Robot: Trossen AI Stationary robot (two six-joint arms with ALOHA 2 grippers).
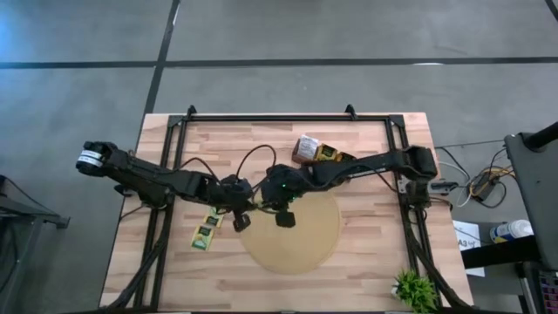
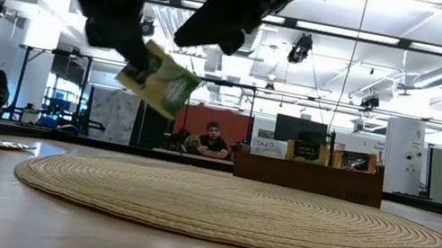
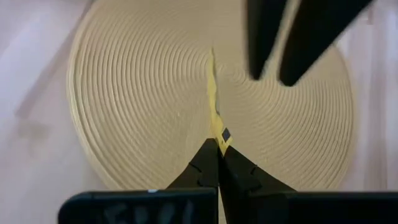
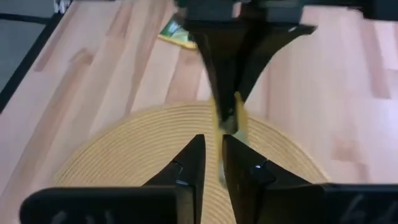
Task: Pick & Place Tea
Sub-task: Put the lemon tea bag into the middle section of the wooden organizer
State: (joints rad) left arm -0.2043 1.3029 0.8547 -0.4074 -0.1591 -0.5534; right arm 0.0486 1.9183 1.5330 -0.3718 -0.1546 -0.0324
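Observation:
My left gripper (image 3: 219, 152) is shut on one yellow and green tea sachet (image 2: 159, 79), held in the air above the round tan mat (image 1: 292, 234). In the high view this gripper (image 1: 241, 221) stands over the mat's left rim. My right gripper (image 1: 284, 218) hangs just to the right of it over the mat. Its fingers (image 4: 213, 162) stand a narrow gap apart and I see nothing gripped between them. In the low view it is the dark shape (image 2: 220, 24) next to the sachet's top. Two more sachets (image 1: 207, 229) lie flat on the wood left of the mat. My left gripper pinches the sachet's near end (image 3: 219, 134) between its two fingers, only at their free ends. The fingers slant down from the table's left. The sachet sticks out ahead of them, edge-on in the wrist view. It is tilted and lifted clear of the mat.
A brown wooden box (image 1: 316, 151) with tea packets stands at the far side, right of the middle, beyond the mat (image 2: 243, 208). A small green plant (image 1: 414, 290) sits at the near right corner. Bare wood lies right of the mat. People sit in the room behind.

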